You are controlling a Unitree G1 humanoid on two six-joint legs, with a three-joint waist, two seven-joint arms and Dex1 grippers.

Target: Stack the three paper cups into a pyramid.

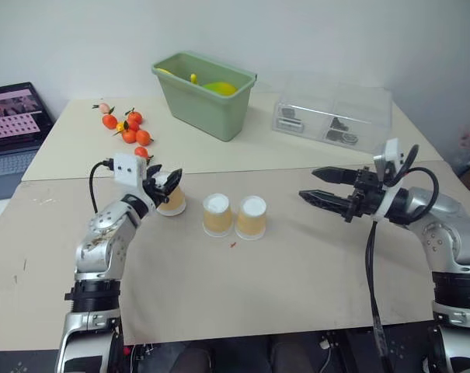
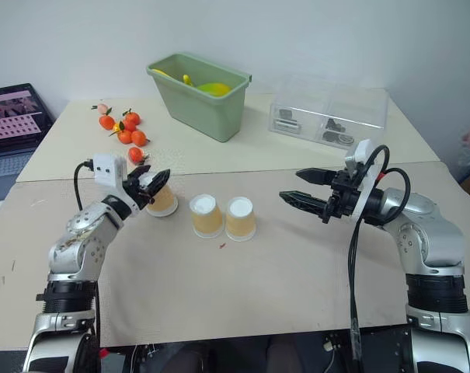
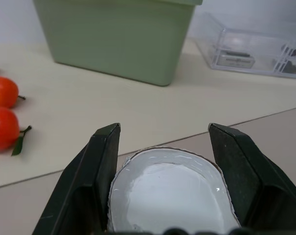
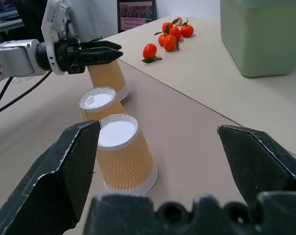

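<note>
left gripper (image 1: 164, 183) fingers pinching the upturned base of one paper cup (image 1: 172, 202), cup between them, left of the cup pair | two more cups (image 1: 217, 214) (image 1: 252, 217) upside down, side by side, touching | right gripper (image 1: 322, 186) fingers spread wide, empty, well right of the pair

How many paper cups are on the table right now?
3. Two cups stand upside down side by side mid-table; the third cup, to their left, is gripped by the left hand.
</note>
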